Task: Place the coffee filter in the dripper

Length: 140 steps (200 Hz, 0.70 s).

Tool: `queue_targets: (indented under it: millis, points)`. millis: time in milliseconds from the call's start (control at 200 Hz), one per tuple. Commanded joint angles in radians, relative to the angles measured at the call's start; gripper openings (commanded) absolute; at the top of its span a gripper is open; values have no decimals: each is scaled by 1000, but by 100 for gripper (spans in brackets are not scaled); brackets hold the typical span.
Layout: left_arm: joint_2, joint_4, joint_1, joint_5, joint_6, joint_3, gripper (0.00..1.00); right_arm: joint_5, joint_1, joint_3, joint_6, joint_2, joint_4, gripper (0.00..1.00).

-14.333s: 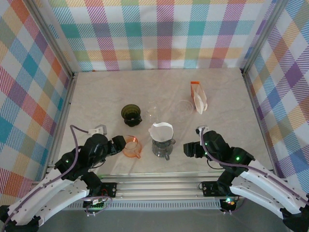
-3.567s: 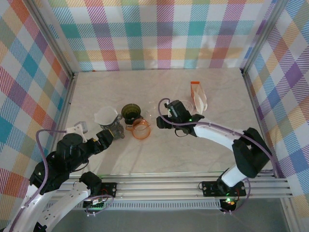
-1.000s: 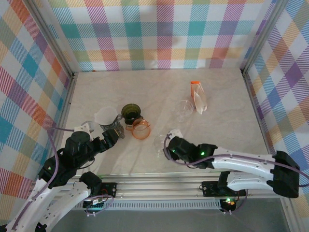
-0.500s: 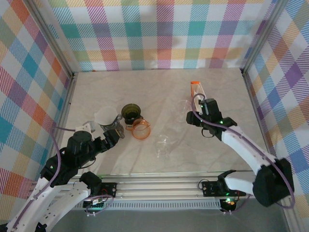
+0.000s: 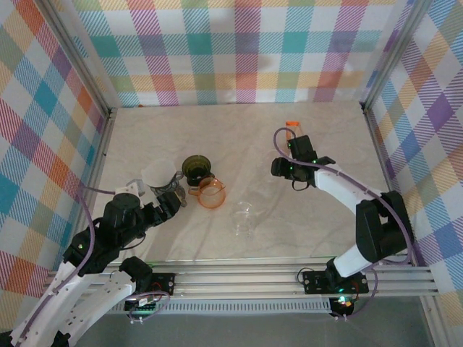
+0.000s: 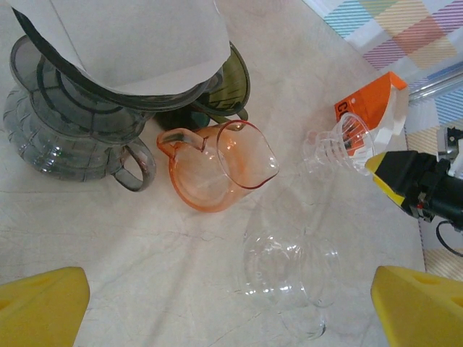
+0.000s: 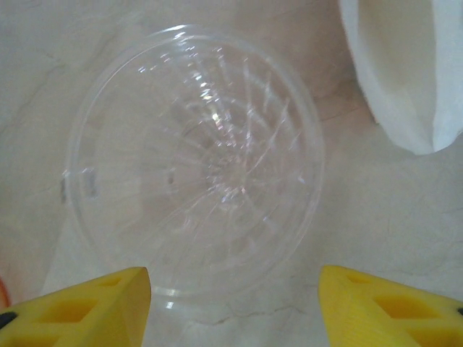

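We are seeing a job barely begun, by our reading: the clear dripper (image 7: 195,170) is sitting empty on the table (image 7: 362,242), with the white coffee filters (image 7: 405,65) lying just beside it, none lifted. The right claw (image 7: 235,303) is hanging over that dripper, partly open and gripping nothing. The left claw (image 6: 231,307) is gaping, facing a grey dripper (image 6: 58,144) already lined with paper.

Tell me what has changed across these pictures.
The grey dripper with its filter went from the table's centre to the left, and the orange jug to beside the green dripper. The right gripper carried a clear glass nearer, let go, and now hangs open over the clear dripper. Green dripper and filter pack stayed.
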Motion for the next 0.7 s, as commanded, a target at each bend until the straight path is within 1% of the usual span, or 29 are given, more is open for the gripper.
queue_targets:
  millis: [0, 70, 145, 195, 350, 470, 695]
  points:
    - [10, 21, 10, 13, 7, -4, 100, 8, -20, 53, 41, 56, 11, 63]
    - [13, 21, 10, 11, 8, -1, 100, -2, -24, 77, 41, 91, 1, 62]
    - [15, 22, 10, 10, 10, 0, 100, -8, -25, 101, 38, 120, -14, 58]
    - [14, 22, 10, 9, 9, 0, 100, -15, -27, 110, 36, 133, -20, 53]
    - [16, 20, 10, 8, 12, 0, 100, -39, -31, 111, 17, 145, -23, 34]
    - [20, 28, 10, 14, 10, 1, 100, -55, -30, 105, 5, 146, -30, 23]
    - [20, 30, 10, 21, 6, -4, 100, -66, -31, 85, -22, 129, -31, 9]
